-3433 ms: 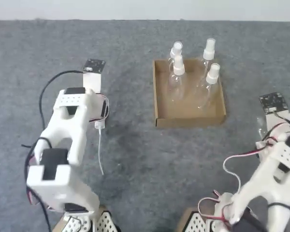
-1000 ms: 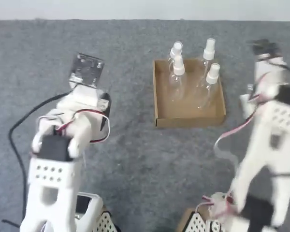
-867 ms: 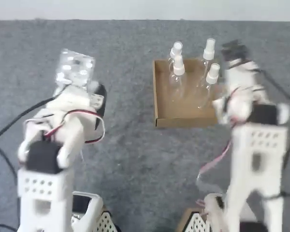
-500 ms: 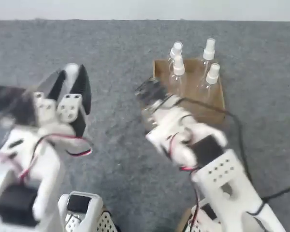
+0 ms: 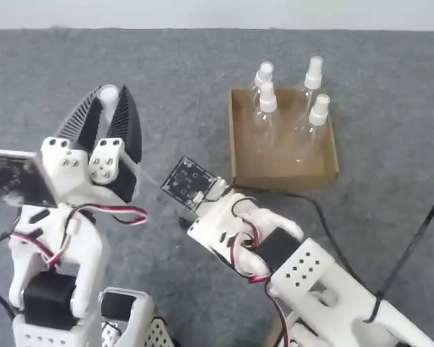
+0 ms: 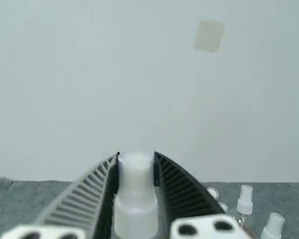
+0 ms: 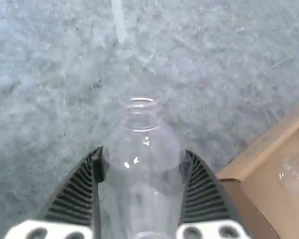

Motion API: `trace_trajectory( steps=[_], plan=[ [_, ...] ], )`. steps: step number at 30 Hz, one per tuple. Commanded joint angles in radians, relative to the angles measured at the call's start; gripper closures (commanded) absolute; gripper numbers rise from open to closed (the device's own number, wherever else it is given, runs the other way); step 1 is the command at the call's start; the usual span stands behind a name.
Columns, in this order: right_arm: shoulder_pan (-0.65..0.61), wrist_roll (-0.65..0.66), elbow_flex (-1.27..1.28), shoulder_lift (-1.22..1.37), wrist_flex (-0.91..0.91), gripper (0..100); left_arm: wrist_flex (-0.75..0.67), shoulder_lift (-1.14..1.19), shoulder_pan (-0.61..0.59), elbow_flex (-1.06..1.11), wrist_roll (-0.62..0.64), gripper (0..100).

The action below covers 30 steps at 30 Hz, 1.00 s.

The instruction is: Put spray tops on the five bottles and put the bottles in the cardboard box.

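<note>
The last uncapped bottle (image 7: 141,134) sits low-centre in the right wrist view, neck open, clamped at its shoulders by the right gripper (image 7: 143,156). Above the neck lies a thin white tube (image 7: 118,22), likely the spray top's. The spray top (image 6: 135,199) is pinched in the left gripper (image 6: 136,155). The cardboard box (image 5: 235,148), upper right of centre in the high view, holds four capped bottles (image 5: 264,119). Risk: the tube looks off-line and could catch the rim and bend, or the smooth bottle could twist loose.
</note>
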Motion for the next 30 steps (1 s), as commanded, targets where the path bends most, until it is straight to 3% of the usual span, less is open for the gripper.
trace_trajectory(
  steps=[1,8,21,30],
  plan=[
    [-0.012,-0.011,-0.011,-0.051,-0.038,99.3,-0.032,-0.012,-0.002,-0.004,0.012,99],
    [-0.013,-0.012,0.051,-0.051,-0.182,99.3,-0.038,-0.020,0.006,0.077,0.014,99],
    [-0.013,-0.014,0.052,-0.051,-0.180,99.3,-0.052,-0.012,0.078,0.097,0.015,99],
    [-0.013,-0.012,0.087,-0.053,-0.193,99.3,-0.149,-0.020,0.074,0.194,0.040,99]
  ],
)
